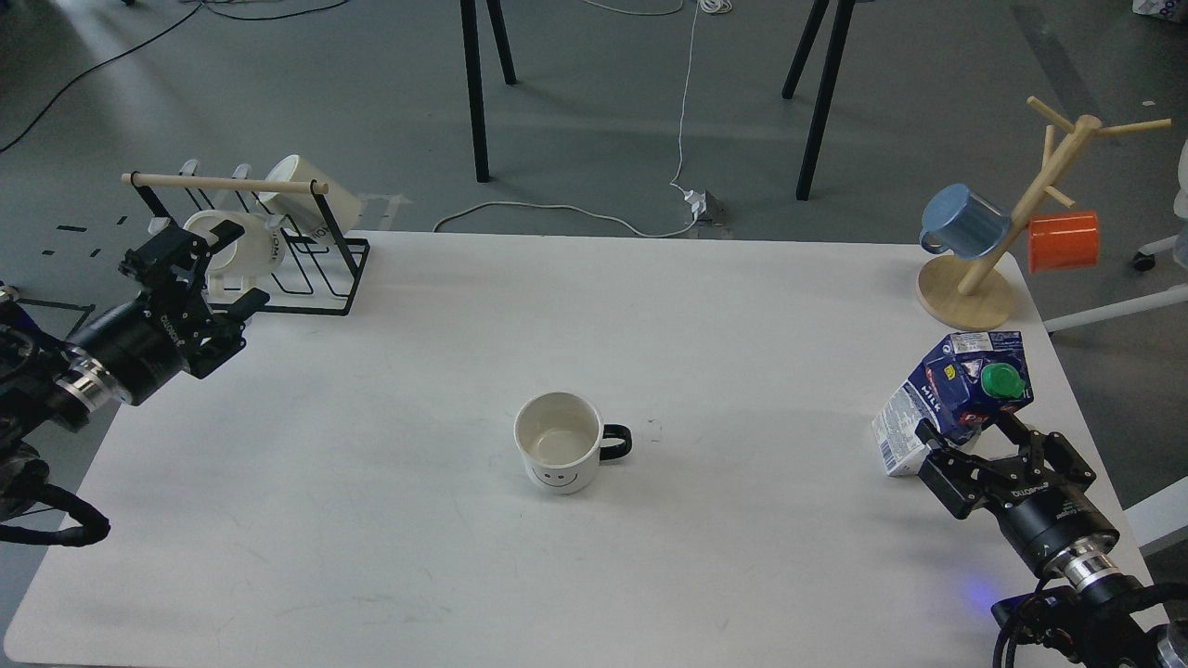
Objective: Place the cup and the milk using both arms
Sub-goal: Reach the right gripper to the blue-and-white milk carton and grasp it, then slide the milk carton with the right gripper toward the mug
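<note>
A white cup (558, 449) with a smiley face and a black handle stands upright in the middle of the white table (650, 306). A blue milk carton (947, 394) with a green cap stands at the right side. My right gripper (970, 438) is open with its fingers on either side of the carton's lower part, not closed on it. My left gripper (200, 278) is open at the table's far left, just in front of the mug rack, and holds nothing.
A black wire rack (278, 250) with a wooden bar holds two white mugs at the back left. A wooden mug tree (984, 278) with a blue mug and an orange mug stands at the back right.
</note>
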Robot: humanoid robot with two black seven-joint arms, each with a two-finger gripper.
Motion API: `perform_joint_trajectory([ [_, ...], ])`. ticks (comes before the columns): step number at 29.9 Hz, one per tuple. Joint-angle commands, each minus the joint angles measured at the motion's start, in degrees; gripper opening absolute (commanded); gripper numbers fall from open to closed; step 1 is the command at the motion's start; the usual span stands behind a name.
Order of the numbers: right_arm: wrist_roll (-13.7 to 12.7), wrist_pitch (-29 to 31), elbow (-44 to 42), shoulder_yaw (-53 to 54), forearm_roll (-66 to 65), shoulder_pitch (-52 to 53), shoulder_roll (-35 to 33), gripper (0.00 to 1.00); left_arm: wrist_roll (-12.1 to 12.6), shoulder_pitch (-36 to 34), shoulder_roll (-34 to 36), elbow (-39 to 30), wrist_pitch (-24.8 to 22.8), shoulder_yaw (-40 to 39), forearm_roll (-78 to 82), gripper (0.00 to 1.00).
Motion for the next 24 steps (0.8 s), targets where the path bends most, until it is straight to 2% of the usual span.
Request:
perform_joint_trajectory([
  [1, 0.39, 0.0, -0.5, 0.0, -0.01, 0.26, 1.0, 0.96, 0.01, 0.39, 0.08, -0.04, 0.0, -0.14, 0.76, 0.96],
  [3, 0.39, 0.0, -0.5, 0.0, -0.09, 0.26, 1.0, 0.85, 0.01, 0.74, 0.08, -0.04, 0.0, -0.14, 1.37, 0.96],
  [8, 0.39, 0.0, -0.5, 0.79, -0.09, 0.09, 1.52, 0.46, 0.01, 1.53, 0.0, -0.04, 0.84, 0.04, 2.34, 0.96],
  [10, 0.74, 0.0, -0.84, 0.96, -0.01, 0.09, 1.79, 0.39, 0.01, 1.53, 0.0, -0.04, 0.93, -0.14, 2.34, 0.96],
  [14, 2.59, 0.0, -1.29, 0.96, -0.01, -0.26, 1.79, 0.33, 0.01, 1.53, 0.0, 0.04, 0.93, 0.04, 2.34, 0.96],
  [18, 2.68, 0.0, -0.41, 0.7, -0.09, -0.53, 1.88, 0.33, 0.01, 1.53, 0.0, 0.05, 0.93, 0.04, 2.34, 0.96],
  [24, 2.76, 0.0, 8.01, 0.0, -3.33, -1.49, 1.79, 0.33, 0.01, 1.62, 0.0, 0.05, 0.93, 0.04, 2.34, 0.96],
])
